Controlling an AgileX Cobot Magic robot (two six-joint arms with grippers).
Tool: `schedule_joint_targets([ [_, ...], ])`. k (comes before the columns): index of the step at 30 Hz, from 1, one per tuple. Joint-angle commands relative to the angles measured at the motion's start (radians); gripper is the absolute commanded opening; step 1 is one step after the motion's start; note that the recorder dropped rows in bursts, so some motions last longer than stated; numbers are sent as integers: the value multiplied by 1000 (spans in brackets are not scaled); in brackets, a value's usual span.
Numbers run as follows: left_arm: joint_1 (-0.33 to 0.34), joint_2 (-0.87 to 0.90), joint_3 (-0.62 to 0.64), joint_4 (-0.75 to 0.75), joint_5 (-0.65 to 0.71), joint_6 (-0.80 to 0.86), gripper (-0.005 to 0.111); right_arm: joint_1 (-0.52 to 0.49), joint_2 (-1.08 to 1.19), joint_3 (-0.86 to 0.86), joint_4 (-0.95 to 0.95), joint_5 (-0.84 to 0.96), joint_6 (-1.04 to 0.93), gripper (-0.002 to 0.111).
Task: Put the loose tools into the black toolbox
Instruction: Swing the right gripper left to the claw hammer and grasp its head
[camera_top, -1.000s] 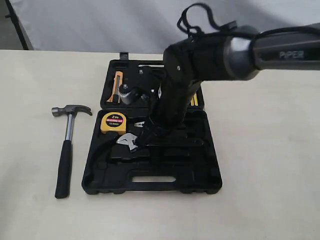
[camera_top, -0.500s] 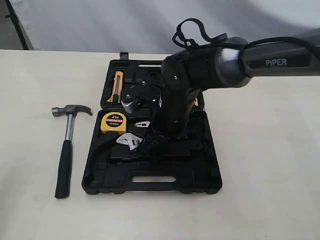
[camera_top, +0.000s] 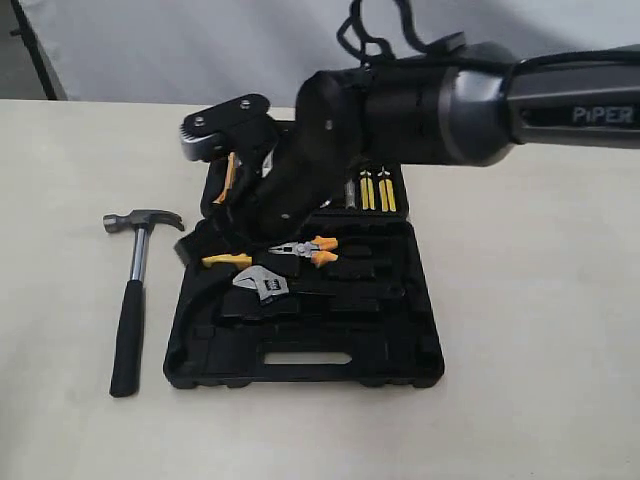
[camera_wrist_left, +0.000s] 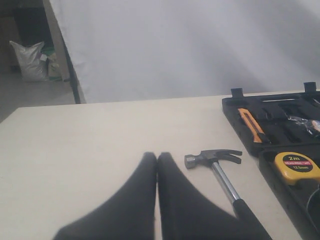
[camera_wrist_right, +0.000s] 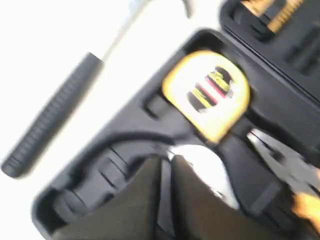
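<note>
- Right pincer (camera_wrist_right: 165, 162), nearest the lens in its own wrist view, shows two dark fingers drawn close with only a thin slit between them. Blur hides whether they are parted or pressed together, and nothing appears pinched.
- Left pincer (camera_wrist_left: 156, 156), low in its wrist view, has its fingertips pressed together and empty over the cream table (camera_wrist_left: 90, 150).
- Just past the right pincer's tips lies the silver-jawed, black-handled adjustable wrench (camera_top: 262, 283). It is already inside the lower half of the large black moulded plastic toolbox (camera_top: 400, 362), at the centre of the exterior view, with its jaw to the left.
- Beside it in the case are a rounded yellow tape measure (camera_wrist_right: 207, 92) and orange-handled pliers (camera_top: 305, 248).
- Left of the toolbox in the exterior view, apart from its wall, the claw hammer (camera_top: 132, 300) with chrome shaft and black rubber handle lies on the table. Its long axis runs bottom to top of the frame, handle lowest, claw pointing toward the box.
- From the right pincer, over the case's left part, the hammer lies further left, beyond the wall.
- In the left wrist view the hammer's head sits just right of the closed tips, but the right arm is the nearer one.
- No small black tape roll can be made out.
</note>
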Motion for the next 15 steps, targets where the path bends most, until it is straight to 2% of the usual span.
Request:
schedule_joint_targets([
  [1, 3, -8, 9, -14, -17, -10, 1, 71, 86, -105, 4, -39, 45, 41],
  [3, 3, -8, 9, -14, -17, -10, 1, 96, 149, -182, 4, -28, 54, 56],
  [5, 3, -8, 9, -14, -17, -10, 1, 113, 210, -257, 6, -4, 66, 61],
  [15, 3, -8, 9, -14, -17, -10, 1, 145, 498, -611, -73, 137, 101, 59],
])
